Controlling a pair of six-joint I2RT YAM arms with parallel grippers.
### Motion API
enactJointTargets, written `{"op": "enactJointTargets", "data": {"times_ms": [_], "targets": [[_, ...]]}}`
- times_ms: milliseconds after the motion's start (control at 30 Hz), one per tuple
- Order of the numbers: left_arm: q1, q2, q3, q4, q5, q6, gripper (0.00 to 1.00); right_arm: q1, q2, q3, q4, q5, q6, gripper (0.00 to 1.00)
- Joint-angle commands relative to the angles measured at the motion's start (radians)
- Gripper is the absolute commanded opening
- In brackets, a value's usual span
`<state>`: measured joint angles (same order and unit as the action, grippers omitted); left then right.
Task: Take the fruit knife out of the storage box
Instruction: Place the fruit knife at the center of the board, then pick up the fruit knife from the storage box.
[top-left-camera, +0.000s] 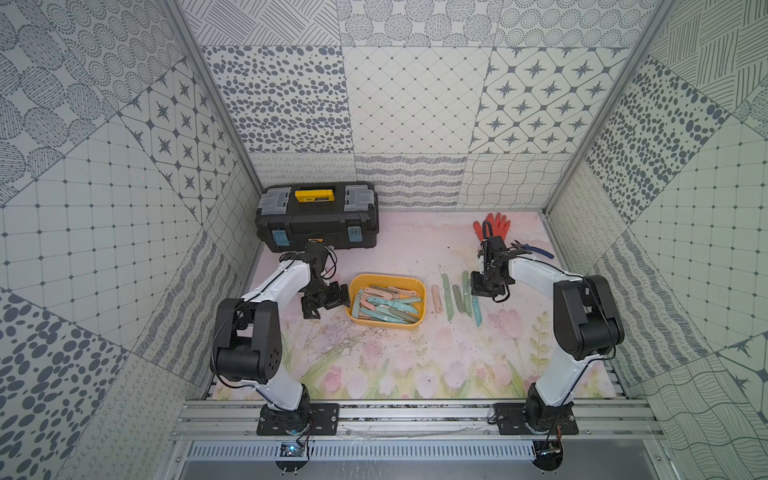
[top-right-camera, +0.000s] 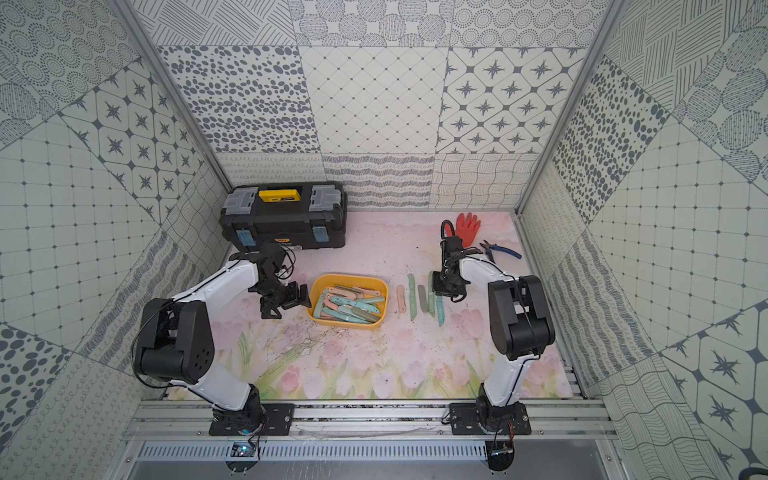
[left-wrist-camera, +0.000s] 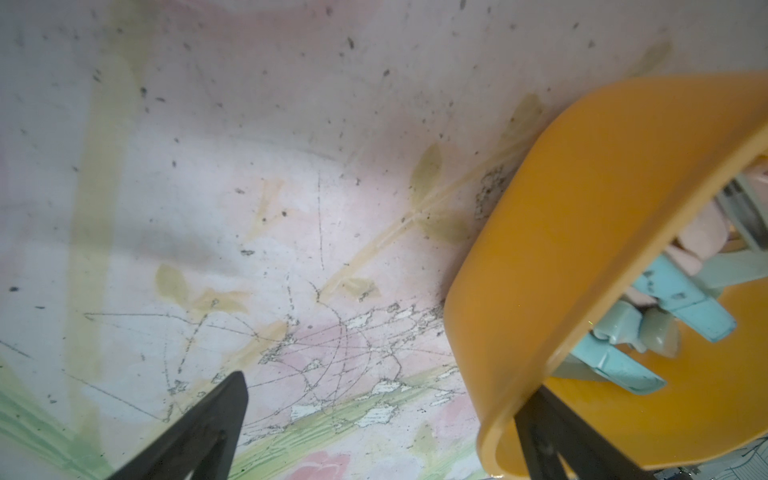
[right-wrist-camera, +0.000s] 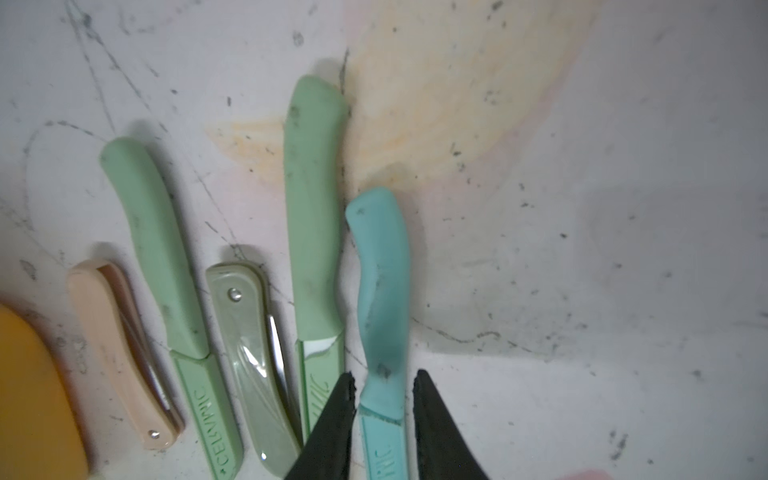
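The yellow storage box (top-left-camera: 387, 326) sits mid-table with several pastel fruit knives (top-left-camera: 384, 305) piled inside; both top views show it, box (top-right-camera: 345, 324). My left gripper (top-left-camera: 328, 303) hangs wide open at the box's left end. In the left wrist view one finger (left-wrist-camera: 548, 436) is behind the box wall (left-wrist-camera: 582, 208) and the other stands outside over the mat. My right gripper (right-wrist-camera: 384, 386) is open, its fingers either side of a teal fruit knife (right-wrist-camera: 382, 270) that lies flat on the mat, small gaps showing. In a top view that knife (top-left-camera: 476, 309) ends a row right of the box.
Beside the teal knife lie a green knife (right-wrist-camera: 316, 216), a grey-green folding knife (right-wrist-camera: 249, 353), another green knife (right-wrist-camera: 162, 257) and a pink folding knife (right-wrist-camera: 116, 349). A black toolbox (top-left-camera: 318, 216) stands back left. A red glove (top-left-camera: 492, 224) and blue pliers (top-left-camera: 536, 250) lie back right.
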<state>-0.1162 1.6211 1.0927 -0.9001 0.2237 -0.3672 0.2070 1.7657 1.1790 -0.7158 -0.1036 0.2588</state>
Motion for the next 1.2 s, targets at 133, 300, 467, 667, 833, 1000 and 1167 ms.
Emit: {"op": "enactJointTargets", "data": {"times_ms": [133, 300, 467, 667, 833, 1000, 1167], "targets": [[0.012, -0.005, 0.009, -0.011, -0.007, -0.013, 0.98, 0.037, -0.166, 0.080, -0.011, 0.003, -0.023, 0.31], [0.013, -0.006, 0.010, -0.010, -0.007, -0.013, 0.98, 0.171, -0.217, 0.129, 0.066, -0.020, -0.082, 0.34], [0.012, -0.013, 0.006, -0.011, -0.010, -0.013, 0.98, 0.277, -0.160, 0.212, 0.114, -0.120, -0.145, 0.37], [0.012, -0.013, 0.005, -0.011, -0.009, -0.013, 0.98, 0.426, -0.025, 0.353, 0.054, -0.107, -0.277, 0.38], [0.012, -0.016, 0.004, -0.011, -0.010, -0.012, 0.98, 0.507, 0.078, 0.444, 0.000, -0.076, -0.347, 0.45], [0.011, -0.016, 0.003, -0.009, -0.007, -0.009, 0.99, 0.558, 0.161, 0.499, -0.034, -0.079, -0.410, 0.57], [0.012, -0.024, 0.000, -0.005, -0.008, -0.007, 0.99, 0.605, 0.261, 0.565, -0.099, -0.017, -0.478, 0.62]]}}
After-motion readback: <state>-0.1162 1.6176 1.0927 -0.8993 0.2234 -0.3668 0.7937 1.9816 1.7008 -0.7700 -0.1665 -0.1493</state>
